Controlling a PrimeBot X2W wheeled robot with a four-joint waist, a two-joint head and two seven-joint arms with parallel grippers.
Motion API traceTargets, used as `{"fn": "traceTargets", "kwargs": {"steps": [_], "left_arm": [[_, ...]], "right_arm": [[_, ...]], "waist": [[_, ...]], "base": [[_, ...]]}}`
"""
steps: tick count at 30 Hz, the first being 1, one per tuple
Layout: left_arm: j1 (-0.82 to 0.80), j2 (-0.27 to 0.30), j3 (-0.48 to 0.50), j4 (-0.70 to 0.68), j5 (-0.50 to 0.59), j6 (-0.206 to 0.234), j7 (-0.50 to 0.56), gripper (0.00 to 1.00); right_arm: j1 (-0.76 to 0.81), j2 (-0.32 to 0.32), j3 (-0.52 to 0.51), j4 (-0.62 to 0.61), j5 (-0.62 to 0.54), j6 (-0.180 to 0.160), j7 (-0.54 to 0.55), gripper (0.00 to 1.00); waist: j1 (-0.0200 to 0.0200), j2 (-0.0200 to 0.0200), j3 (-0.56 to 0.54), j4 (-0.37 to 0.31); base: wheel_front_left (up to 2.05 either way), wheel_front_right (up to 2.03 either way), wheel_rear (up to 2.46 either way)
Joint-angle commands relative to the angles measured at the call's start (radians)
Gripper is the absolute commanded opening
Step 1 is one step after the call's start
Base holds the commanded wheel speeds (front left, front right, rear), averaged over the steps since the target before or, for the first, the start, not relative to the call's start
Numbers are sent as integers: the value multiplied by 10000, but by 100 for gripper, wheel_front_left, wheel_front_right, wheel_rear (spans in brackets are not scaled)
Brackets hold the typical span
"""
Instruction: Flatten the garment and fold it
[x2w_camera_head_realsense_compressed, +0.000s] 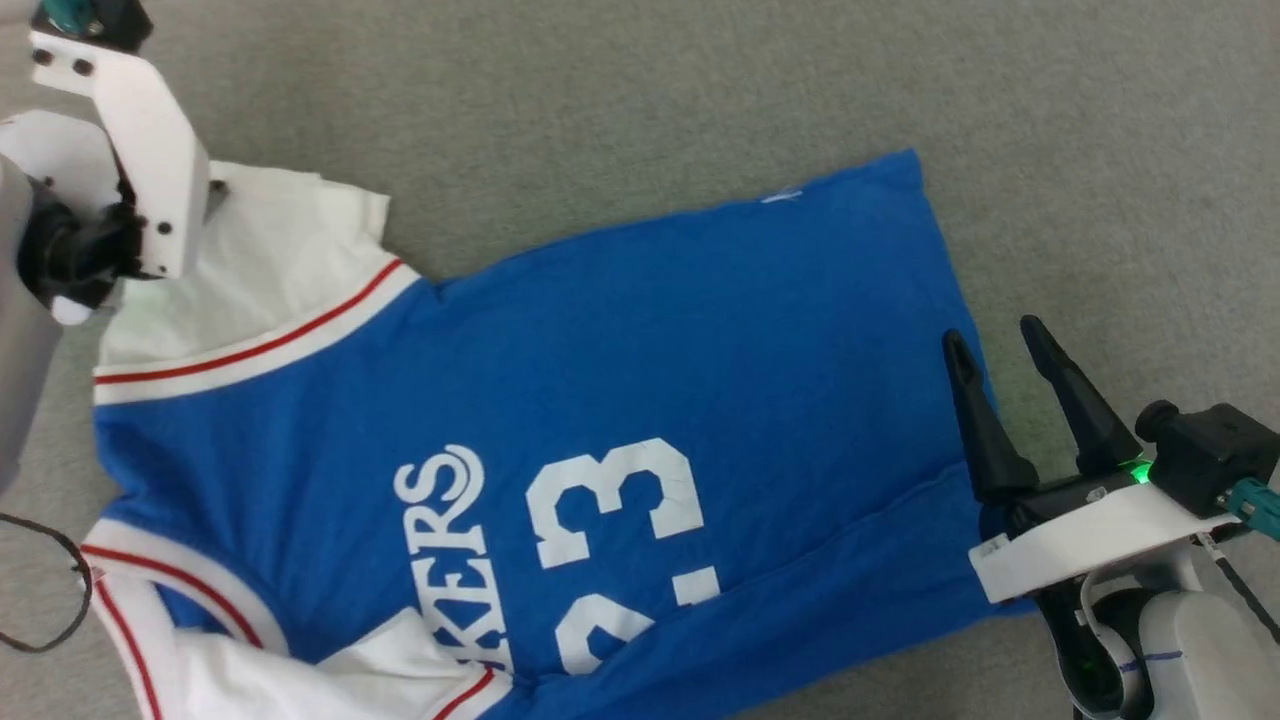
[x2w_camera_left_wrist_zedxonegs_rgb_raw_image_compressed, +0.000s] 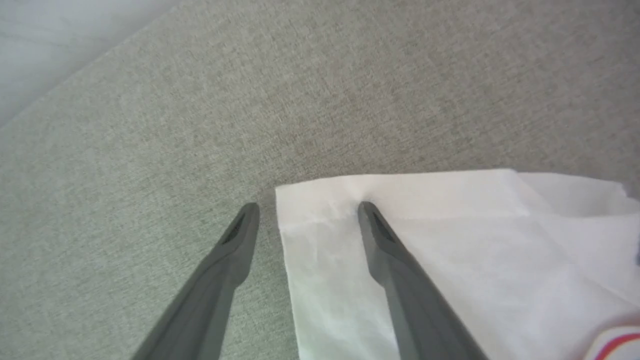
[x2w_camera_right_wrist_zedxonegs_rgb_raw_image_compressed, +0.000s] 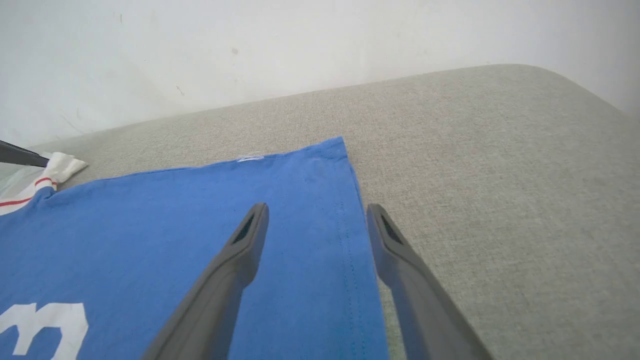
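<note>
**Item: blue jersey garment, laid out, with two claws at its edges**

Garment (x2w_camera_head_realsense_compressed: 640, 380): a bright blue T-shirt in jersey style, laid front-up on a grey woven surface (x2w_camera_head_realsense_compressed: 640, 90). The neck end is turned to the robot's left and the hem to its right. White lettering ending "KERS" and the number 23 are read on the chest, partly hidden by the folded-over blue cloth and the near white sleeve. White bands with thin red stripes are seen at the shoulders. A long crease is noted across the lower blue body, running toward the hem. A small white tag (x2w_camera_head_realsense_compressed: 780, 196) is seen on the far side seam.

White sleeve (x2w_camera_left_wrist_zedxonegs_rgb_raw_image_compressed: 450, 260): spread at the far left corner of the garment, lying flat on the surface, with some folds. A second white sleeve (x2w_camera_head_realsense_compressed: 330, 670) is lying partly on the blue cloth at the near left.

Left claw (x2w_camera_left_wrist_zedxonegs_rgb_raw_image_compressed: 308, 207): fingers held apart. One finger is placed over the white sleeve and the other over bare surface, so that the sleeve's edge is straddled. Nothing is clamped. Contact with the cloth cannot be told.

Right claw (x2w_camera_head_realsense_compressed: 992, 335): fingers held apart at the hem. One finger is set over the blue cloth and the other over bare surface just beside it, with the stitched hem between them. Nothing is clamped. A green light (x2w_camera_head_realsense_compressed: 1135, 468) is lit at its base.

Also recorded: a pale wall (x2w_camera_right_wrist_zedxonegs_rgb_raw_image_compressed: 250, 50) behind the surface, and a black cable (x2w_camera_head_realsense_compressed: 50, 600) at the left edge of the head view.
</note>
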Motion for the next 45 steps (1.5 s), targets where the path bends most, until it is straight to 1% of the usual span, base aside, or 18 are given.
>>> {"fn": "traceTargets", "kwargs": {"steps": [1,6,7,8,10,13,16,19,22,24,25,28,30,34,36,38,41,45], "left_arm": [[-115,111,-69,157,83,110,190,100],[63,230,11,519,-371,157,1013,100],[120,198,52,547,-552,128,1218,46],[185,144,110,550,-781,69,1422,0],[294,52,251,499,-1170,12,1667,0],[356,31,280,291,-1111,8,1251,0],[529,-85,351,163,-941,76,290,0],[738,-178,147,-137,-516,-50,-732,0],[867,-428,114,-559,-202,-15,-1890,0],[1014,-536,-37,-844,69,-13,-2442,0],[1014,-536,-37,-844,69,-13,-2442,0],[1353,-665,-179,-1389,364,62,-3259,0],[1707,-730,-210,-1871,478,200,-3812,0],[2426,-791,-120,-2980,684,743,-4856,0],[2855,-800,-94,-3599,742,1020,-5248,0],[3260,-877,-87,-4197,737,1246,-5569,0],[3745,-1009,-104,-4879,730,1529,-5921,0],[4089,-1123,-83,-5463,865,1904,-6340,0]], "right_arm": [[-157,64,45,53,20,-7,-96,100],[-200,86,74,139,3,-7,-142,100],[-203,86,67,148,-6,-7,-141,100],[-204,86,61,151,-18,-7,-139,100],[-200,84,44,154,-39,-7,-124,100],[-171,59,-14,191,-93,-7,-75,100],[-111,-22,-89,244,-148,-7,43,100],[-18,-200,-325,125,-138,-7,302,100],[18,-659,-604,-87,-191,-7,851,100],[12,-1064,-712,-195,-165,-7,1487,100],[12,-1064,-712,-195,-165,-7,1487,100],[-186,-1663,-840,-287,191,-7,2806,100],[-448,-2270,-781,-302,359,-7,3856,100],[-1180,-3336,-607,-258,793,-7,5781,100],[-1616,-3581,-528,-20,1247,-7,6748,100],[-2103,-4099,-270,179,1388,-7,7616,100],[-2834,-4604,-15,620,1590,-7,8704,100],[-3742,-5007,368,1362,1509,-7,9562,100]], "waist": [[-2,0,296,-298],[-2,0,328,-340],[-2,0,329,-330],[-2,0,327,-313],[-2,0,309,-267],[-2,0,197,-134],[-2,0,-106,79],[-2,0,-450,439],[-2,0,-763,986],[-2,0,-963,1358],[-2,0,-963,1358],[-2,0,-1190,1869],[-2,0,-1287,2170],[-2,0,-1332,2768],[-2,0,-1305,3014],[-2,0,-1246,3266],[-2,0,-1130,3590],[-2,0,-925,3907]], "base": [[0,0,0],[0,0,0],[0,0,0],[0,0,0],[0,0,0],[0,0,0],[0,0,0],[0,0,0],[0,0,0],[0,0,0],[0,0,0],[0,0,0],[0,0,0],[0,0,0],[0,0,0],[0,0,0],[0,0,0],[0,0,0]]}}
